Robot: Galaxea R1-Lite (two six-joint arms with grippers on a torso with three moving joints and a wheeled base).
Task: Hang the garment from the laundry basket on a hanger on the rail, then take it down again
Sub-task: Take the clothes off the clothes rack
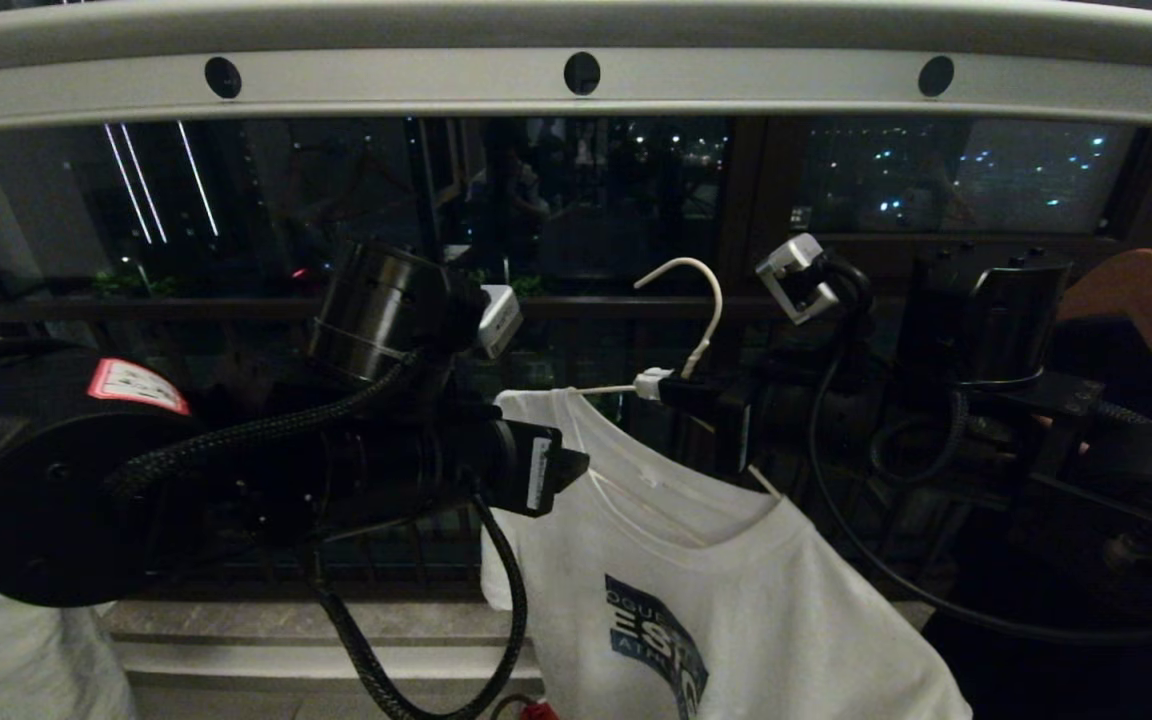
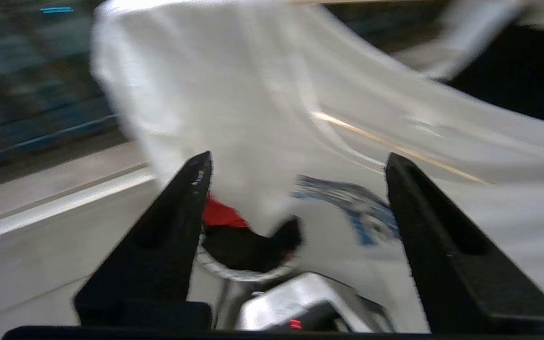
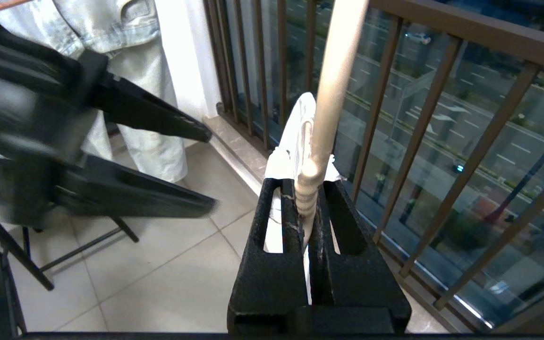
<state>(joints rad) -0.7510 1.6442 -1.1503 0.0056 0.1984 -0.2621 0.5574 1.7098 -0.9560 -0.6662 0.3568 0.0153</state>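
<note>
The white garment [image 1: 736, 600] with its dark blue chest print hangs on the thin white hanger [image 1: 701, 300]. The hanger's hook stands free below the rail [image 1: 576, 75]. My right gripper [image 3: 306, 189] is shut on the hanger's twisted neck, just above the collar. My left gripper [image 2: 298, 163] is open and empty, close to the garment's [image 2: 262, 94] shoulder and sleeve. In the right wrist view its fingers [image 3: 191, 130] stand spread beside the hanger [image 3: 331, 94]. The laundry basket's rim [image 2: 234, 276] shows far below.
Red cloth [image 2: 220, 215] and black cloth [image 2: 239, 245] lie in the basket. A brown wooden hanger [image 1: 1151, 300] is at the right. The dark railing [image 3: 418, 127] runs just behind the garment. Pale denim clothes [image 3: 125, 47] hang above a black stand [image 3: 78, 245] on the tiled floor.
</note>
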